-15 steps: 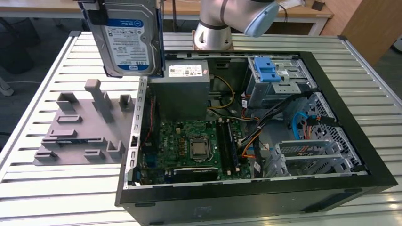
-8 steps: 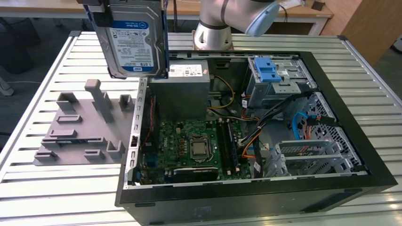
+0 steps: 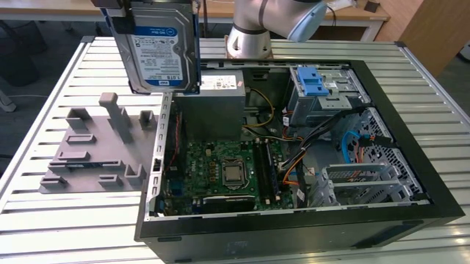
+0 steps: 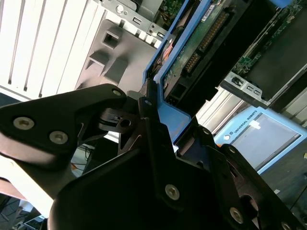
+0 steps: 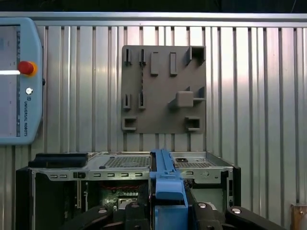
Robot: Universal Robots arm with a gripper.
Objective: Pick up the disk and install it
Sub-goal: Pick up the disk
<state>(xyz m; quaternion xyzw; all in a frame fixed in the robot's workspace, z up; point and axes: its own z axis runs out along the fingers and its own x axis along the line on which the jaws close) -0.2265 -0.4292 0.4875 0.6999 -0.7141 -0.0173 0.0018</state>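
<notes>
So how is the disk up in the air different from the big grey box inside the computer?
The disk hangs upright in the claw, above the table; the grey box sits inside the computer. The disk has blue rails along its edges; the grey box is plain grey metal. Both carry a white label.

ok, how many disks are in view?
1. The disk hangs upright in the gripper, raised by the edge of the open computer case, at the exterior view's left. More may be hidden inside the case.
</notes>
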